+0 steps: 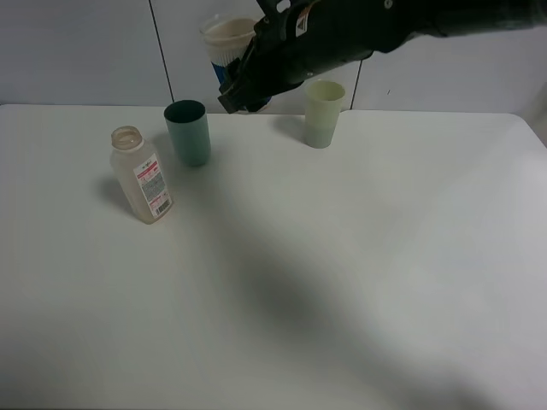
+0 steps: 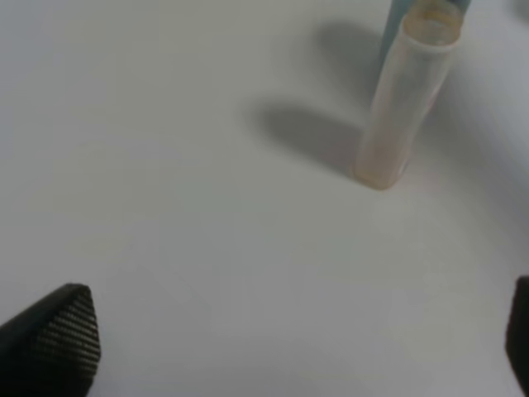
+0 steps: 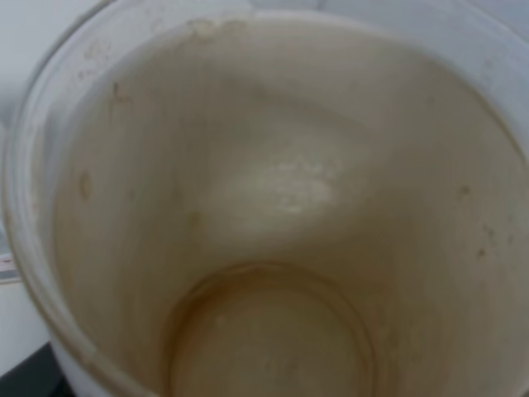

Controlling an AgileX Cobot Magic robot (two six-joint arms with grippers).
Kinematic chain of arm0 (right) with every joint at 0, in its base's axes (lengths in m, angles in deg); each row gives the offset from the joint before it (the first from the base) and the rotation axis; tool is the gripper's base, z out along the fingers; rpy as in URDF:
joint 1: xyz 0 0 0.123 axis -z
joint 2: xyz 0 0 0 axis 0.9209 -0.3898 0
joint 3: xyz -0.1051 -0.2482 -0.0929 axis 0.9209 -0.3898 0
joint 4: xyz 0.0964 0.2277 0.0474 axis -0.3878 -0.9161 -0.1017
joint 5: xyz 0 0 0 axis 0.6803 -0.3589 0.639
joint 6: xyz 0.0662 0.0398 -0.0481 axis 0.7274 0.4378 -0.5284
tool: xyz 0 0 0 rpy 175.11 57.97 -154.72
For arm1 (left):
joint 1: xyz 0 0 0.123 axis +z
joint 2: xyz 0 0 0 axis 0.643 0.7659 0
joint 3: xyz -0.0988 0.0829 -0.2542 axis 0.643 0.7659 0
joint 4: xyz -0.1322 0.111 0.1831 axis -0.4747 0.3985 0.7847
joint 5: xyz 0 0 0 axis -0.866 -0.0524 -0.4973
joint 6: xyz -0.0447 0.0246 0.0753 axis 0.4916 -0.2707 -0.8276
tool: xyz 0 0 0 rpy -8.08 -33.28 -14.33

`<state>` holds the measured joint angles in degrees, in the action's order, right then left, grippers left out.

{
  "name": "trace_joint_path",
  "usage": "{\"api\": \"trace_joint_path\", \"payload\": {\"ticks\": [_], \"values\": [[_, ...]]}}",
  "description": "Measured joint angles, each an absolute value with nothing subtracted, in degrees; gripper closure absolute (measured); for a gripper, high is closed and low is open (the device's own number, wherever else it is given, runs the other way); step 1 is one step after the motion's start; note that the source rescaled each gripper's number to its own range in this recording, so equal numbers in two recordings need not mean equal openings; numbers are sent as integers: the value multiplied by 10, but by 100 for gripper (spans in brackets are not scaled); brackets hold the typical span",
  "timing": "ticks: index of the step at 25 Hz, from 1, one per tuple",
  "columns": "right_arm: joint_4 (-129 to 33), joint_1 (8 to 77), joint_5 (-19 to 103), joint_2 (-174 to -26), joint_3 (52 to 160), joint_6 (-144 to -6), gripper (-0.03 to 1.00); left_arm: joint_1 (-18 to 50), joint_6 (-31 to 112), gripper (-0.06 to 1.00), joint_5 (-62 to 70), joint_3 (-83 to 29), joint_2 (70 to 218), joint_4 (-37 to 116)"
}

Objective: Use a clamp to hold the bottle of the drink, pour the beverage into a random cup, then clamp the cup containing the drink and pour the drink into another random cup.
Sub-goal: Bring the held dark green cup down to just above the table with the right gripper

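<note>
Exterior high view is showing two cups and one bottle (image 1: 142, 175) on the white table (image 1: 342, 273). Right gripper (image 1: 244, 85) is clamping the white cup (image 1: 229, 47) aloft, partly hiding it; green cup (image 1: 189, 131) and pale cup (image 1: 323, 113) are standing apart. Left gripper's fingers (image 2: 54, 339) are spreading wide.

A white table (image 1: 359, 282) is backed by a pale panelled wall (image 1: 77, 51); soft shadows are cast across the tabletop.
</note>
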<state>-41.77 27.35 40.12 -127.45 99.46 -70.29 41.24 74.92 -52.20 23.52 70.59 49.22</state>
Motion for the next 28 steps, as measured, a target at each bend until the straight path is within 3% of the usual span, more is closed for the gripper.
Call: {"api": "trace_joint_path", "payload": {"ticks": [12, 28], "values": [[-446, 274, 677, -1279, 787, -713, 91, 412, 749, -6, -522, 235, 706, 492], [-446, 274, 798, -1407, 781, -636, 91, 412, 749, -6, -522, 235, 706, 492]]}}
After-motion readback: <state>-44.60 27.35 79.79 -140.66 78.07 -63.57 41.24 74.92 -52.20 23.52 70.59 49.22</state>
